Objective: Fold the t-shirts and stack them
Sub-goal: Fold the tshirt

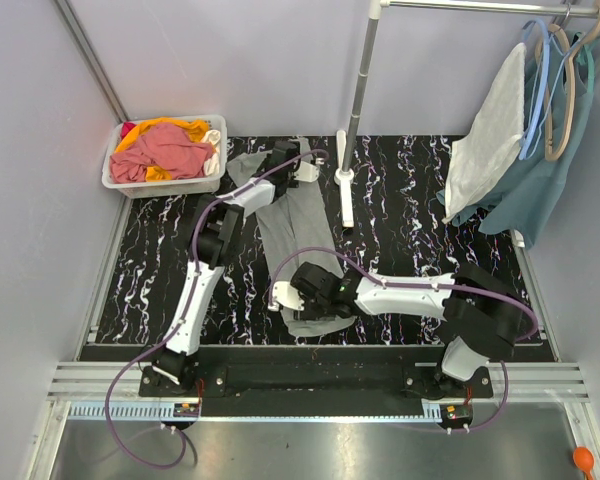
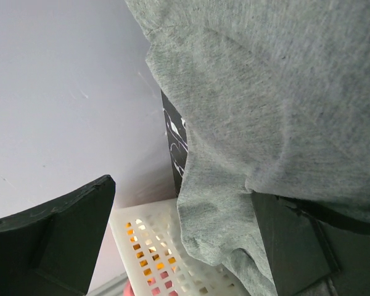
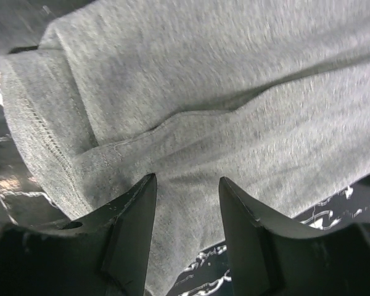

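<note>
A grey t-shirt lies in a long strip on the black marbled table. My left gripper is at the shirt's far end. Its jaws stand wide apart in the left wrist view, with the grey cloth draped over the right finger. My right gripper is at the shirt's near end. In the right wrist view it is open, with both fingers just over the hemmed edge of the shirt.
A white basket of red and orange clothes sits at the back left; it also shows in the left wrist view. A clothes rack pole stands at the back centre. White and teal garments hang at the right.
</note>
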### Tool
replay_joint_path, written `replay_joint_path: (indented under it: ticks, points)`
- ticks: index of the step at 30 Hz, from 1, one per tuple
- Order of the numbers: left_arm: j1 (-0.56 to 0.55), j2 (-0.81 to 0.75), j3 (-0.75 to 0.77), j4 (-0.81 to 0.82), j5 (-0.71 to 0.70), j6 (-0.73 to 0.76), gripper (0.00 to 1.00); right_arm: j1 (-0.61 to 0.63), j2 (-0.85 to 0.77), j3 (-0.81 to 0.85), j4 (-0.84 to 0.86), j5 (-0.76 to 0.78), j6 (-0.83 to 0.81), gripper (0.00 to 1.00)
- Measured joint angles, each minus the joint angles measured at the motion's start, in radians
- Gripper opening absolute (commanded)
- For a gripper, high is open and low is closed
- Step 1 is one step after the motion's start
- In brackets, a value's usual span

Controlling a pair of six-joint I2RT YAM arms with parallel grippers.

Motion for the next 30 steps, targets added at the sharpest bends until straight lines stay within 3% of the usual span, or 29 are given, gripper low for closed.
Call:
replay_joint_path:
  ticks: [7,18,30]
  points:
    - [-0.018,0.011,0.014,0.010,0.029,0.009,0.99,0.033,0.053,0.050,0.002,-0.020,0.000,0.55]
    - [-0.049,0.124,0.174,0.058,0.040,0.015,0.99,0.056,0.074,0.111,0.004,-0.023,-0.010,0.55]
    - [-0.049,0.109,0.074,0.254,0.029,-0.011,0.99,0.056,0.066,0.113,0.027,0.069,-0.050,0.58]
